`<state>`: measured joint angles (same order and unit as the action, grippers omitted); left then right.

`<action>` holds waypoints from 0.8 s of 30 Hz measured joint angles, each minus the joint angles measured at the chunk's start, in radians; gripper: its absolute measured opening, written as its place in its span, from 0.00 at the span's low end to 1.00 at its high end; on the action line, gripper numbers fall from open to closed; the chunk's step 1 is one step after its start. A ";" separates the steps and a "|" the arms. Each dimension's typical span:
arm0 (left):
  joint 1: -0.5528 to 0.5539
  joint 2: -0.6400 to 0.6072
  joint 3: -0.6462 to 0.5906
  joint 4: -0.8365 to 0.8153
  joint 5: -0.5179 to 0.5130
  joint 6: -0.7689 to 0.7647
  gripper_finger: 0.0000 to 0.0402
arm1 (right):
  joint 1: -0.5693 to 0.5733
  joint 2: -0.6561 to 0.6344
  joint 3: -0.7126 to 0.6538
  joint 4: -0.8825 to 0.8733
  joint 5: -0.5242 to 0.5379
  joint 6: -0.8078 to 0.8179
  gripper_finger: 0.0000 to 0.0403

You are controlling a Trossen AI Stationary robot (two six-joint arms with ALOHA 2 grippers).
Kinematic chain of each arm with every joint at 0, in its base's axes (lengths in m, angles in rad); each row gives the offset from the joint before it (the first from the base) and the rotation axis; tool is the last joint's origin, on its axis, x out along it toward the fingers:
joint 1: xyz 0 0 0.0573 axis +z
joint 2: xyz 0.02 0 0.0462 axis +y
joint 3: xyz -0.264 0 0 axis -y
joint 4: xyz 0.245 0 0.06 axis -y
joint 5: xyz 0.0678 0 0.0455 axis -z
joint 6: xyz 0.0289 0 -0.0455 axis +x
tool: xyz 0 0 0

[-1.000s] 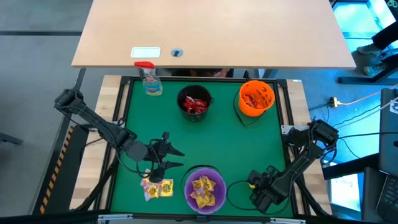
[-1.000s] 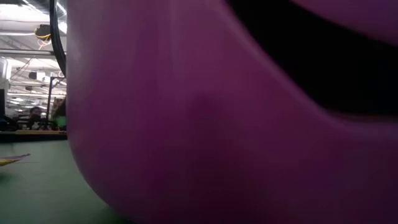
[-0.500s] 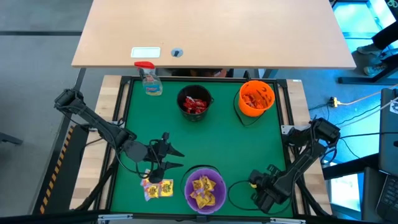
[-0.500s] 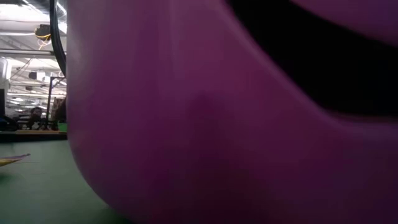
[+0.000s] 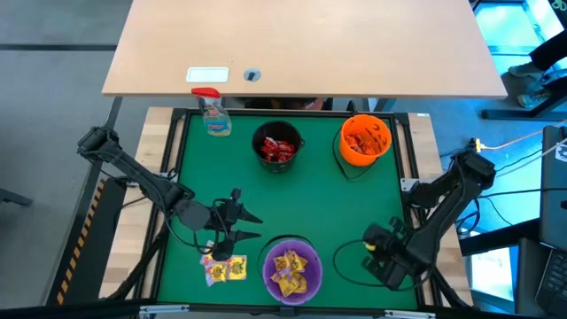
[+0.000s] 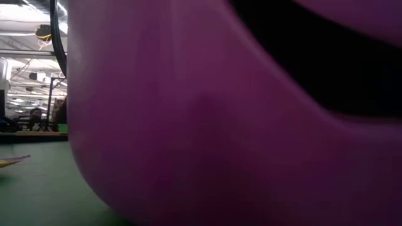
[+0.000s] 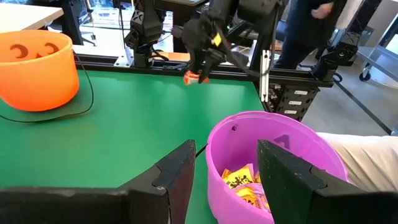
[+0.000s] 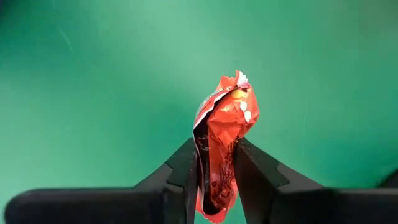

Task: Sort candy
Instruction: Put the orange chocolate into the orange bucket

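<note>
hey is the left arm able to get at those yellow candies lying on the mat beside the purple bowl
Probably yes. The left gripper stands open high above the loose yellow candies on the mat, left of the purple bowl, with nothing between them. The right gripper, shut on an orange candy, is well off to the other side.

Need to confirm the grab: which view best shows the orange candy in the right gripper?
The right wrist view: the orange candy is in the middle of the frame, pinched between the right gripper. The left wrist view shows it small and far; high and low views don't show it.
</note>
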<state>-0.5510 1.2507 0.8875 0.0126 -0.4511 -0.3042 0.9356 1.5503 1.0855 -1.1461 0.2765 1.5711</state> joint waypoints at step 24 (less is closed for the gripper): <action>0.000 0.000 0.000 0.001 0.000 0.000 0.40 | -0.057 -0.190 0.000 0.270 0.667 -0.402 0.22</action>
<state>-0.5510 1.2507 0.8875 0.0134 -0.4515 -0.3042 0.8787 1.3602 1.0851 -0.8759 0.9430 1.1694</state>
